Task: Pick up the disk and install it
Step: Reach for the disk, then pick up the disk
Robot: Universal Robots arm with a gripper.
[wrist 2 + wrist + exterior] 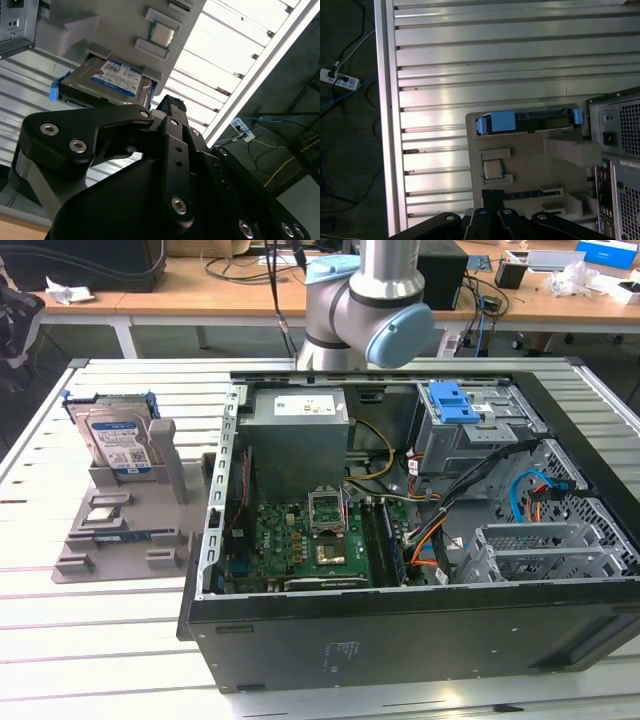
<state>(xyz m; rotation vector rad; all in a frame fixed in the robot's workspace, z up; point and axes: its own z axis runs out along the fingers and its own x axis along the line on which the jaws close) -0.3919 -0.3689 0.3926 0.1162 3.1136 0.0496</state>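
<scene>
Disk (pixel 118 443) stands upright in its grey holder (pixel 125 540) beside the computer case (pixel 400 625), and we see our claw (pixel 492 195) closed, empty.

No lettering can be read. The disk (pixel 118 440) carries a white-and-blue label (pixel 117 77) whose printed lines are too small to make out in the exterior view and the second wrist view. A white sticker (pixel 305 406) on the power supply (pixel 300 445) and a pale marking (pixel 343 648) on the computer case (pixel 420 635) are equally illegible.
</scene>
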